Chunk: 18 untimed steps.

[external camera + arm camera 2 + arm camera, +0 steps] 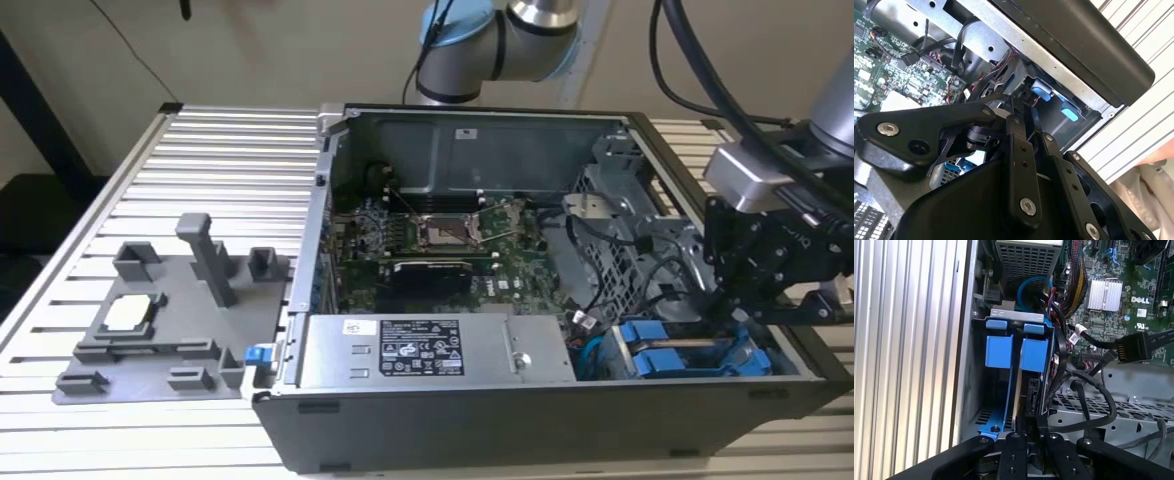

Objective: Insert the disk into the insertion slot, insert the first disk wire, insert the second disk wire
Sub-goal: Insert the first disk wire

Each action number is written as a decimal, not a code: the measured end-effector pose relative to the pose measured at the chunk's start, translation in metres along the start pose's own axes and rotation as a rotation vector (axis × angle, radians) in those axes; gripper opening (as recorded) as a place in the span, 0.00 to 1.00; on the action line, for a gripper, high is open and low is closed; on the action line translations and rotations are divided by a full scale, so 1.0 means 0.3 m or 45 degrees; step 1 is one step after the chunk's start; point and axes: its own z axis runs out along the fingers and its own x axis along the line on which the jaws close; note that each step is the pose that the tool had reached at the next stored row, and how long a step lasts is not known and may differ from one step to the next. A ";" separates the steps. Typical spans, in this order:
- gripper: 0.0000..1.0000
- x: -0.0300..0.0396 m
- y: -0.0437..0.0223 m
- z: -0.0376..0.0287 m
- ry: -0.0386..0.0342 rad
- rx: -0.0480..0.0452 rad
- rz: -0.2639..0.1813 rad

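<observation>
Disk [1026, 362] location: it stands on edge inside the insertion slot [1016, 314], the grey sheet-metal bay in the near corner of the open computer case [534, 425], on the exterior view's right. I see mainly its blue bracket. Two blue tabs sit side by side at the end of the bay closest to the power-supply box [427, 350]. The label face is hidden from me.

Tool location: the gripper [738, 318] hangs over the opposite end of the bay, tips pointing down into the case opening, just beside the blue bracket.

Claw state: in the second wrist view the fingers [1019, 150] are drawn together and the tips all but meet, so I log the claw as clenched. In the first wrist view a small dark part sits at the tips. I cannot tell whether it is pinched or only lies behind them.

Wiring: a black flat connector [1131, 347] on a black cable lies free above the cage metal, apart from the disk and next to the motherboard [441, 235]. More black cables loop between it and the claw. I cannot tell whether any wire is seated in the disk.

Surroundings: a grey fixture plate [147, 330] rests on the slatted table [200, 150], well apart from the case on the exterior view's left.
</observation>
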 end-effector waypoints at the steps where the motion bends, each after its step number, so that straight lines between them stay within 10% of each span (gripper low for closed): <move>1: 0.19 -0.001 0.001 0.000 0.0002 0.003 0.001; 18: 0.19 -0.009 0.003 -0.001 0.0034 0.009 0.060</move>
